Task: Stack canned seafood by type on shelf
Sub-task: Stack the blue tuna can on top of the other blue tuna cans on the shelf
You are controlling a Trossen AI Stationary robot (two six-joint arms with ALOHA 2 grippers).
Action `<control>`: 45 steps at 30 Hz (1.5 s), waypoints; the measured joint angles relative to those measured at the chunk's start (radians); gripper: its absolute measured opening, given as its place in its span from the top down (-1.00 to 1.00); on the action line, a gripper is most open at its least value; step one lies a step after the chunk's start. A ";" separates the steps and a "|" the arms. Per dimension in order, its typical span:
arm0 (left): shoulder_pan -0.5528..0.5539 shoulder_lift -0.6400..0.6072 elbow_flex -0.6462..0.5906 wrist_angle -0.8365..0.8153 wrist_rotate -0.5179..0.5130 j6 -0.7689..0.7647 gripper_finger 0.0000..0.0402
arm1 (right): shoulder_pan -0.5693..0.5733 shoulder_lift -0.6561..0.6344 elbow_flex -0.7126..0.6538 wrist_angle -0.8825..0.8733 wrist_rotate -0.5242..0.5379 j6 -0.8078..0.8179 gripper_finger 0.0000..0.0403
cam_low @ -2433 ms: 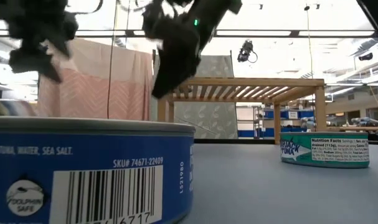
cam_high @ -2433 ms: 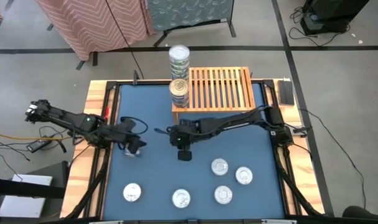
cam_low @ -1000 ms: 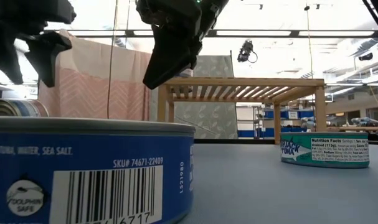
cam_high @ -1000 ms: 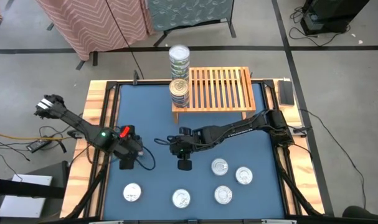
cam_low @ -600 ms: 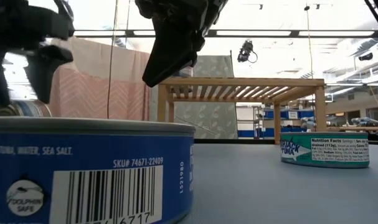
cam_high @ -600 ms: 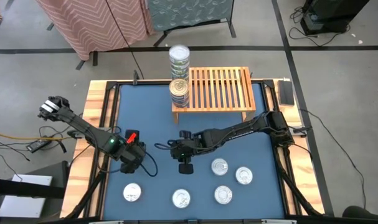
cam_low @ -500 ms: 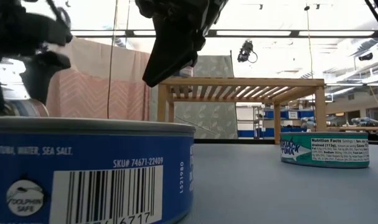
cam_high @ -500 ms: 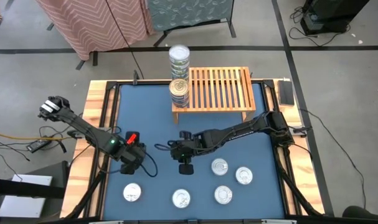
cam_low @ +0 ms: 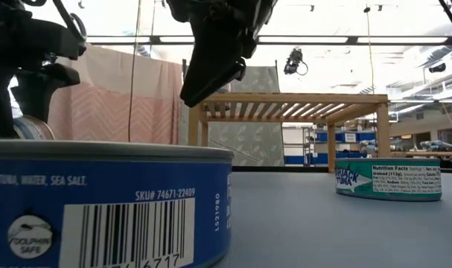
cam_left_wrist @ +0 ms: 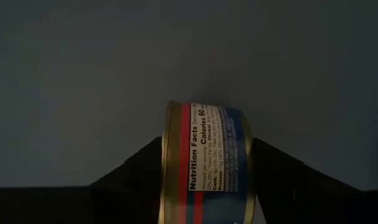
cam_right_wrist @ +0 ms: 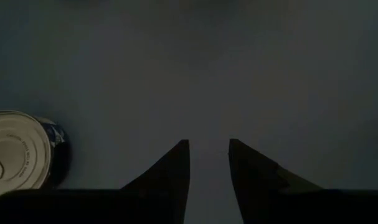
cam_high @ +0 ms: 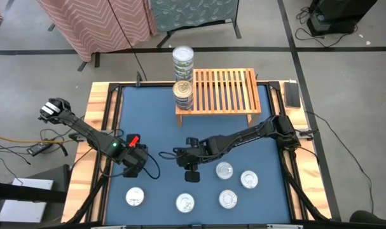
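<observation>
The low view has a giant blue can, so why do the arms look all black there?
In the low view, bright ceiling lights and windows sit behind the arms, so both show only as dark shapes, while the blue can looms because it stands right at the lens. In the right wrist view, the mat looks dim and grey.

Five loose cans (cam_high: 225, 170) lie near the table's (cam_high: 161, 114) front edge. One more can (cam_left_wrist: 205, 163) sits between the left arm's fingers. Two stacks (cam_high: 182, 95) stand at one wooden rack's (cam_high: 224, 90) left end. Two arms (cam_high: 243, 135) work.
</observation>
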 joint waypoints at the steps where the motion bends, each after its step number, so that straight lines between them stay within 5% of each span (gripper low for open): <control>1: 0.000 0.000 -0.006 0.001 0.010 0.000 -0.01 | 0.003 0.000 0.000 -0.007 0.000 0.009 0.42; 10: 0.000 0.009 0.063 -0.101 -0.019 -0.087 -0.01 | 0.055 -0.013 0.000 -0.103 0.051 0.060 0.42; 16: 0.002 0.006 0.220 -0.128 -0.197 -0.145 -0.01 | 0.106 -0.080 0.000 -0.187 0.250 0.081 0.48; 21: 0.007 0.009 0.430 -0.210 -0.474 -0.133 -0.01 | 0.134 -0.162 0.000 -0.331 0.392 0.146 0.56; 26: 0.026 0.046 0.674 -0.244 -0.818 0.142 -0.01 | 0.156 -0.244 0.000 -0.458 0.487 0.241 0.61; 32: 0.102 0.149 0.861 -0.031 -1.124 0.835 -0.01 | 0.178 -0.313 0.000 -0.534 0.533 0.351 0.62; 36: 0.157 0.188 0.869 0.127 -1.093 1.208 -0.01 | 0.194 -0.331 0.000 -0.592 0.563 0.424 0.62; 45: 0.281 0.219 0.869 0.317 -0.819 1.455 -0.02 | 0.242 -0.331 0.000 -0.752 0.595 0.608 0.63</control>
